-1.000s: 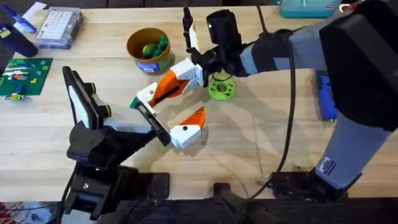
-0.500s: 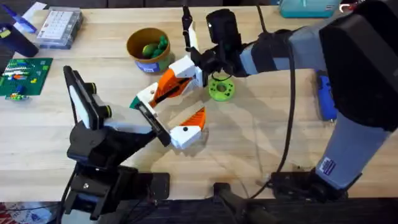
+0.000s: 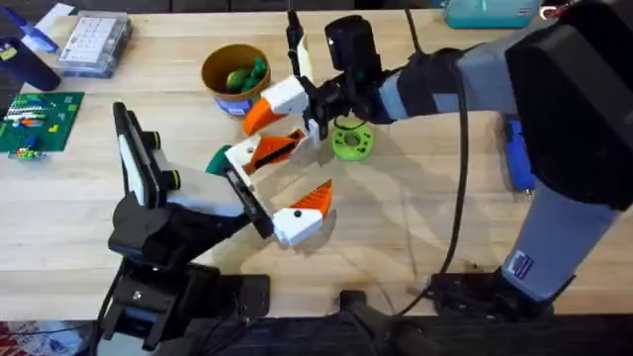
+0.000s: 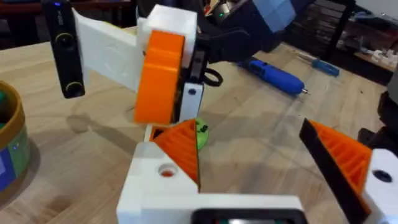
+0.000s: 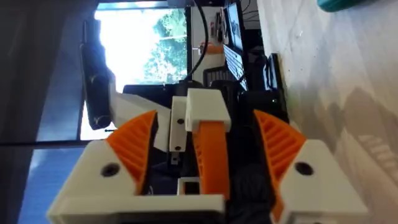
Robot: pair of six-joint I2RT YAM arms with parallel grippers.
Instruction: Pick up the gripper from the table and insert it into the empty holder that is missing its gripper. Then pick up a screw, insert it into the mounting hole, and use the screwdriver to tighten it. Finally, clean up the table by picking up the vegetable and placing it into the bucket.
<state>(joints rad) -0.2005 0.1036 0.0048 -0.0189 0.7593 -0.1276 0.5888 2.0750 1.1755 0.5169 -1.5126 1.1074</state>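
My left gripper [image 3: 309,166] [image 4: 245,127] lies open low over the table's middle, with a white-and-orange finger at each end of its black rail. The far one, the gripper [image 3: 249,153], fills its holder. A round mounting hole [image 4: 165,171] shows in its white base. My right gripper [image 3: 253,118] [image 5: 205,115] hovers just beyond and above it. It is rolled on its side and open, with nothing between its pads. The blue screwdriver [image 3: 519,153] [image 4: 273,71] lies at the right, partly under the right arm. The yellow bucket [image 3: 210,79] holds green vegetable pieces [image 3: 244,77]. The screw is out of view.
A lime-green ring [image 3: 351,140] lies under the right arm's wrist. A clear parts box [image 3: 94,44] and a green circuit board [image 3: 38,121] sit at the far left. A teal case [image 3: 490,12] is at the back right edge.
The right gripper has drawn up and back from the left arm's far finger, which it overlapped before. The left arm has shifted slightly to the right.
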